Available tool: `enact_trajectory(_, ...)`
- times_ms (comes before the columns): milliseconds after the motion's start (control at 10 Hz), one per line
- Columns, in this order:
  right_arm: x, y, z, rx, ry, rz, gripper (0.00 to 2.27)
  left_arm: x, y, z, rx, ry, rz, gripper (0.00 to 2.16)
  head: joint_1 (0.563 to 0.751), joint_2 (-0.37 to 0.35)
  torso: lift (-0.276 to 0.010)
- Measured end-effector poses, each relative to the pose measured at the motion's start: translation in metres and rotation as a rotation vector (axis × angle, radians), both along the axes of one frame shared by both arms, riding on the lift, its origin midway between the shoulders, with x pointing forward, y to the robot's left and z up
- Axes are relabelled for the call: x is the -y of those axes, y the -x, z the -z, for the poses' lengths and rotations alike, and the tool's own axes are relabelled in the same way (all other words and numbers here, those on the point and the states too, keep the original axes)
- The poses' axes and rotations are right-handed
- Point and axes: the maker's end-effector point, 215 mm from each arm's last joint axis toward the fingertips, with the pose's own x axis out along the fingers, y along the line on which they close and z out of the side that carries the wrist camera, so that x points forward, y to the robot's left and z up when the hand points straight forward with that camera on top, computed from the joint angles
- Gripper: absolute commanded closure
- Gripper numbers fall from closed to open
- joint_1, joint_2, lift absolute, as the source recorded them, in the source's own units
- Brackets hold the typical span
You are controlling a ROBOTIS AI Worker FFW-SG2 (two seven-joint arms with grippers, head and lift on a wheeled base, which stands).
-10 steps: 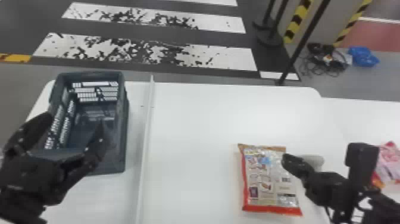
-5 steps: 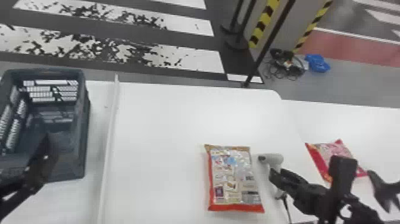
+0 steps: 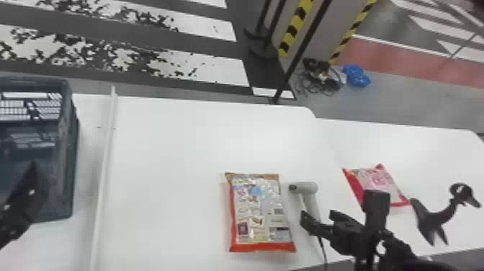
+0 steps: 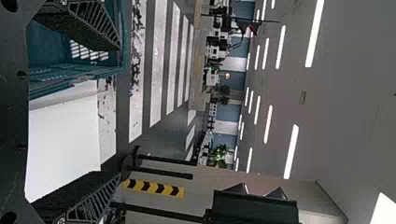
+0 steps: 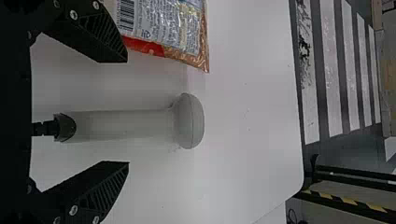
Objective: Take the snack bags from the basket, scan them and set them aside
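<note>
Looked like scan time: black two-fingered right gripper (image 5: 127, 112) had fingers apart either side of the pale grey plastic scanner (image 5: 126, 125), flat silver-and-red snack bag (image 3: 260, 216) just beside that gripper. Black left gripper (image 4: 119, 112) was open too. Next probably needed closing on the scanner

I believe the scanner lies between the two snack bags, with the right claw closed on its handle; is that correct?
Not quite: the right wrist view shows the right claw open, with the scanner's handle seen between its parted fingers, touching neither. The scanner does lie between the large snack bag and the pink-and-red one.
</note>
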Motion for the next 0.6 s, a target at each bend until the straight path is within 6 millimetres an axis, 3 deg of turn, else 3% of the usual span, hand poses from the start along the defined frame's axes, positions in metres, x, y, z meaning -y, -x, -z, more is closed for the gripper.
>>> enact_trajectory(200, 0.001, -0.013, 0.01, -0.001, 0.004, -0.015, 0.29, 0.006, 0.0, 0.005, -0.009, 0.007, 0.012, 0.04, 0.695, -0.35, -0.075)
enact_trajectory(300, 0.0, -0.02, 0.013, 0.002, 0.004, -0.026, 0.69, 0.007, 0.0, 0.006, -0.012, 0.007, 0.015, 0.04, 0.695, -0.35, -0.075)
enact_trajectory(400, -0.003, -0.026, 0.017, 0.006, -0.003, -0.043, 1.64, 0.008, 0.001, 0.006, -0.013, 0.008, 0.017, 0.04, 0.695, -0.35, -0.075)
enact_trajectory(500, -0.003, -0.029, 0.02, 0.003, -0.009, -0.048, 1.97, 0.009, 0.001, 0.005, -0.012, 0.008, 0.019, 0.04, 0.695, -0.35, -0.075)
enact_trajectory(600, -0.002, -0.029, 0.023, -0.001, -0.011, -0.047, 2.07, 0.01, 0.0, 0.005, -0.012, 0.007, 0.021, 0.04, 0.695, -0.35, -0.075)
